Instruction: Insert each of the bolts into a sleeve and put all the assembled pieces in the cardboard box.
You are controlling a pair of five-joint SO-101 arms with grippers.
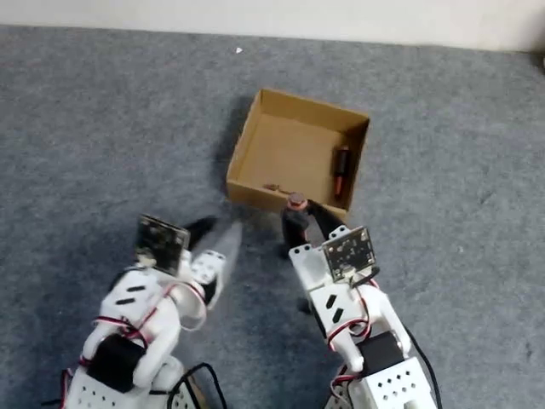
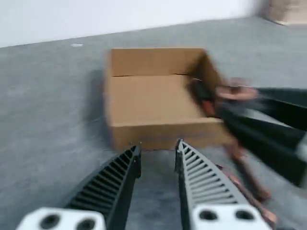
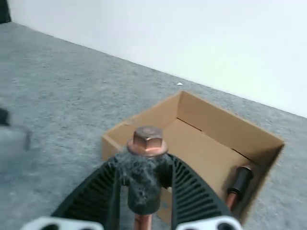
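Clamping a black sleeve (image 3: 144, 189) upright in the right gripper (image 3: 144, 165), with the fingers (image 3: 98, 191) clenched on its two sides. Carrying a copper bolt (image 3: 147, 140) pushed down through that sleeve, with the hexagonal head sitting on top and a short bit of shank poking out underneath. Holding this assembled pair right at the near wall of the cardboard box (image 1: 294, 141), about midway along that wall in the high view; impossible to tell whether just over the rim or just short of it.

Inside the open-topped box, lying along the wall on the right arm's side: a second assembled piece (image 1: 342, 170), black sleeve with copper showing at both ends. Also on the box floor, close to the near wall: a small dark bit (image 1: 272, 187), too small to identify. Under it all, a grey carpeted floor (image 1: 102, 128).

Pointing the left gripper (image 2: 157, 148) toward the near wall of the box, with its fingers (image 2: 112, 184) released, spread apart and gripping nothing. Sitting, in the high view, near the box's near corner on the left arm's side, apart from the cardboard and apart from the right gripper. Showing, at the side of the left wrist view, the right gripper as a blur, with the bolt head above its dark fingers.
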